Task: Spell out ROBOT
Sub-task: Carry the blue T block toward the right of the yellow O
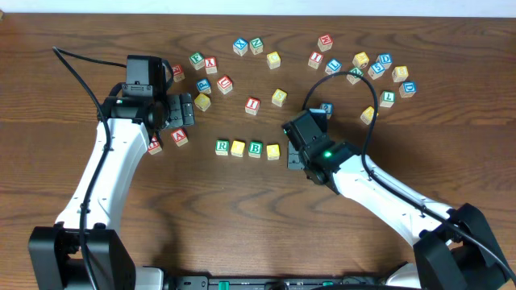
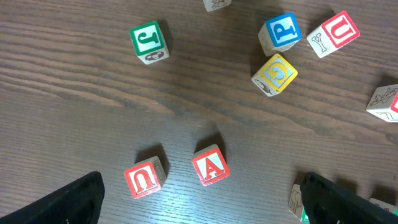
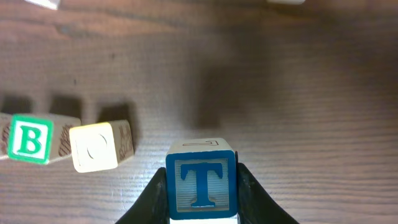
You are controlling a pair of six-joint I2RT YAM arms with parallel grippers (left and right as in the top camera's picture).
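**Q:** What may go wrong from here, reading outward from the right wrist camera?

**A:** Nearest is the T cube (image 3: 201,177). It sits just right of the end O cube (image 3: 94,147), a little nearer the camera, with a strip of bare table (image 3: 311,93) between them. One finger of the right gripper (image 3: 201,202) stands in that strip. The first risk, as a judgement, is that on release this finger brushes the end O cube and turns it askew, or drags the T cube out of line. The second is that the T cube lands too far from the end O cube, so the word reads broken. Left of the end O cube lie the B cube (image 3: 29,140), the other yellow cube (image 1: 238,148) and the R cube (image 1: 222,147), so a shove would pass down that row.

**Q:** And the end effectors?

**A:** The right gripper pinches the T cube by two opposite side faces, jaws narrowed to the cube's width. Whether the cube's base rests on the table cannot be told from this angle. The left gripper (image 2: 202,202), well left of the end O cube, is spread wide and holds nothing. It hangs above the red A cube (image 2: 209,168).
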